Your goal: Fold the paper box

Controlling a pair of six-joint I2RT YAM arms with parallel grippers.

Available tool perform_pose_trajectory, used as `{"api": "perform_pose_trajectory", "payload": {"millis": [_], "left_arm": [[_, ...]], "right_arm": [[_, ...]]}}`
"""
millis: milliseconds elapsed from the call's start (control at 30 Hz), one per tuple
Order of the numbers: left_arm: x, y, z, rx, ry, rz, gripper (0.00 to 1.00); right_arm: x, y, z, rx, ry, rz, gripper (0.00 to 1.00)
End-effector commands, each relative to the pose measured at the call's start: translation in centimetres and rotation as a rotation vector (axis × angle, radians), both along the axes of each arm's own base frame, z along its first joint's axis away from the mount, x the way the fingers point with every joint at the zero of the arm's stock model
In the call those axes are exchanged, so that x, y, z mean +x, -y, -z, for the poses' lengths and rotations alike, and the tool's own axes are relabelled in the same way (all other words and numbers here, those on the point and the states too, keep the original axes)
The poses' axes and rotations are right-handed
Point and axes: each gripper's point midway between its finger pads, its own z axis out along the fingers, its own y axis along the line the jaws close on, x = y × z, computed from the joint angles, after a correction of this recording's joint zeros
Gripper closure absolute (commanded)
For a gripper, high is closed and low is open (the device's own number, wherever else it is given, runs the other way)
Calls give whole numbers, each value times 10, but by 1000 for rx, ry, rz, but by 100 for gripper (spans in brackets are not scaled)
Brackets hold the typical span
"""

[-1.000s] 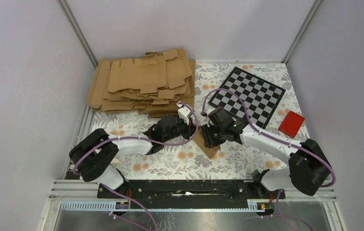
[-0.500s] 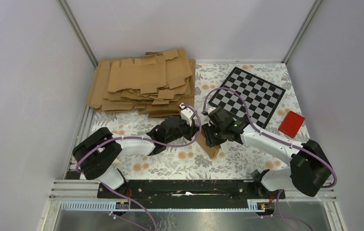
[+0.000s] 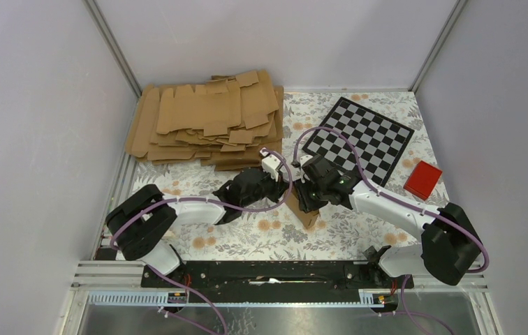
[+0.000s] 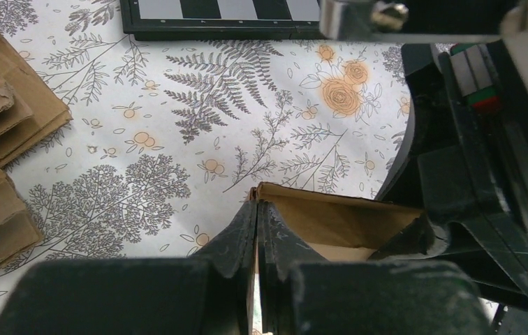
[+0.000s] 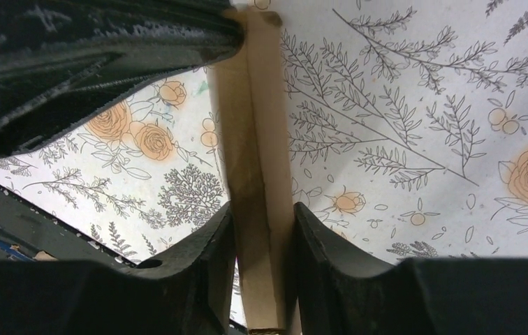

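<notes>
The paper box (image 3: pixel 302 209) is a small brown kraft piece, partly folded, held between both grippers above the floral table mid-centre. My left gripper (image 3: pixel 283 185) is shut on its thin left wall; in the left wrist view the fingertips (image 4: pixel 244 234) pinch the cardboard edge and the box (image 4: pixel 338 220) opens to the right. My right gripper (image 3: pixel 304 199) is shut on a folded panel; in the right wrist view the box (image 5: pixel 255 209) runs as a narrow strip between the fingers (image 5: pixel 212 244). Much of the box is hidden by the grippers.
A big pile of flat brown cardboard blanks (image 3: pixel 205 118) lies at the back left. A black-and-white chequered board (image 3: pixel 359 138) lies at the back right, with a small red block (image 3: pixel 423 179) beside it. Grey walls enclose the floral table (image 3: pixel 247 237).
The right gripper, holding the box, has hardly moved. The left gripper has shifted a little to the right, closer to the right gripper.
</notes>
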Motion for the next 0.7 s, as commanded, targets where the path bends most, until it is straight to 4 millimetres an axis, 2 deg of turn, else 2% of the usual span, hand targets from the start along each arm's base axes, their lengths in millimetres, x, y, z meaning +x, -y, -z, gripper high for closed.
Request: {"api": "perform_pose_trajectory", "payload": {"millis": [0,67,133,267,400,667], "left_arm": [[1,-4,-15,-48,-15,-11,89],[3,-11,-25,-95,-11,-36,69],[5,-18,-39,-158,-12,-59,55],[11,-26,-65,-260,-64,-79,36],[24,-26,-71,-274,-151,-125,29],[34,1,-62,-251,-289,-88,21]], "right_arm": [[22,-5,-20,43,120,22,64],[20,-9,-20,62,115,4,64],[19,-10,-19,69,116,-7,64],[17,-10,-19,77,116,-18,64],[15,-11,-20,92,122,-25,64],[16,-12,-24,101,126,-26,64]]}}
